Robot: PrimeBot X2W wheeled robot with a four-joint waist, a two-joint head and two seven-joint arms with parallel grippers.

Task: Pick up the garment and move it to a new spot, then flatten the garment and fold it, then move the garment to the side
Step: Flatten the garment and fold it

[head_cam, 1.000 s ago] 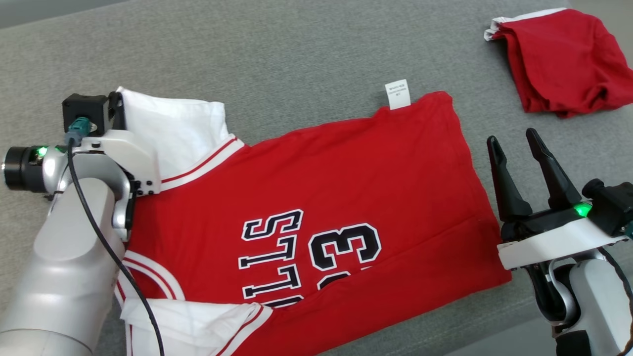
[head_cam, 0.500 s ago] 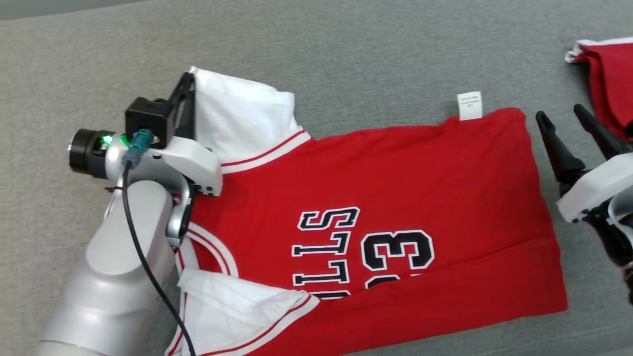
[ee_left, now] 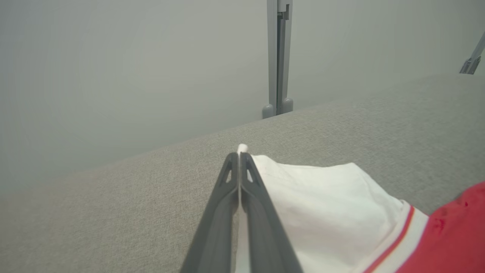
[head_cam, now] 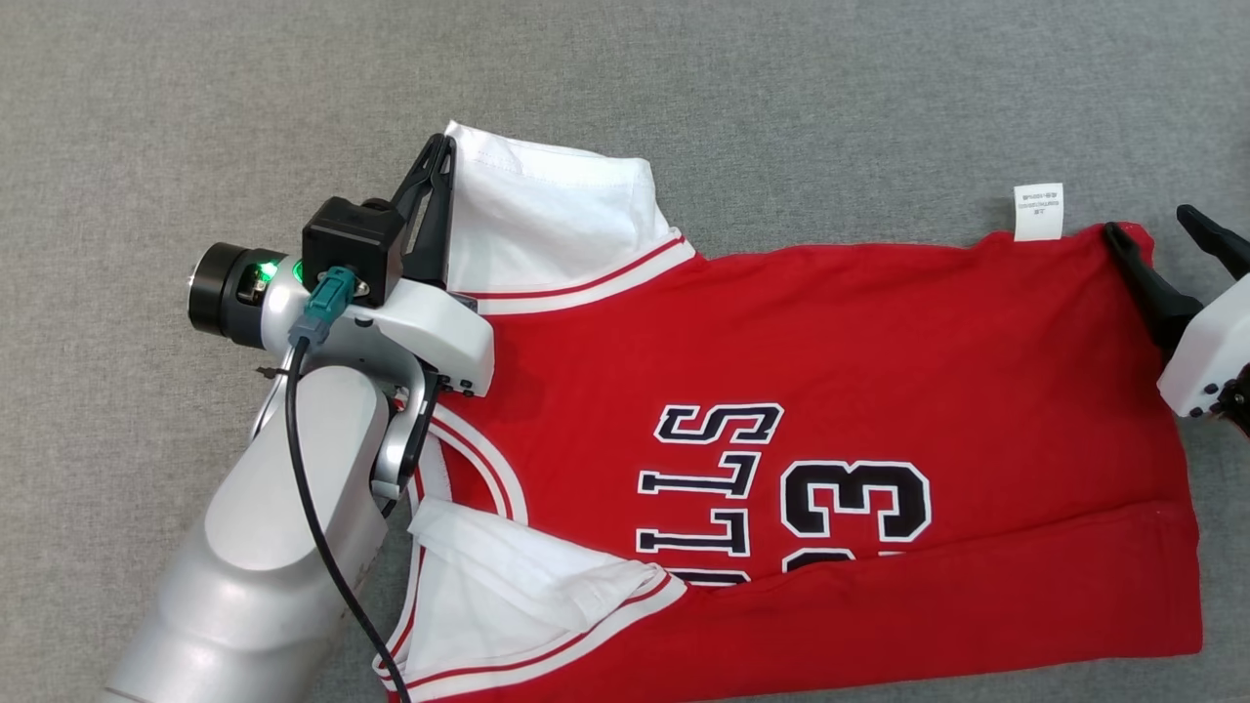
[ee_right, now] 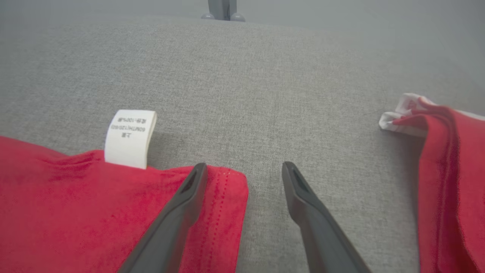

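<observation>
The garment is a red jersey with white sleeves and black lettering, spread flat on the grey cloth surface. My left gripper is shut on the far edge of its upper white sleeve. In the left wrist view the left gripper pinches a sliver of that white sleeve. My right gripper stands open at the jersey's far hem corner. In the right wrist view the right gripper straddles that red corner, one finger lying over the cloth, beside the white care label.
A second red garment with a white edge lies bunched just right of my right gripper. A grey post stands behind the surface's far edge. Bare grey cloth stretches beyond the jersey.
The head camera has shifted, so the whole scene slid right and turned a little clockwise. The right gripper moved from beside the hem to its far corner. The left gripper still holds the sleeve.
</observation>
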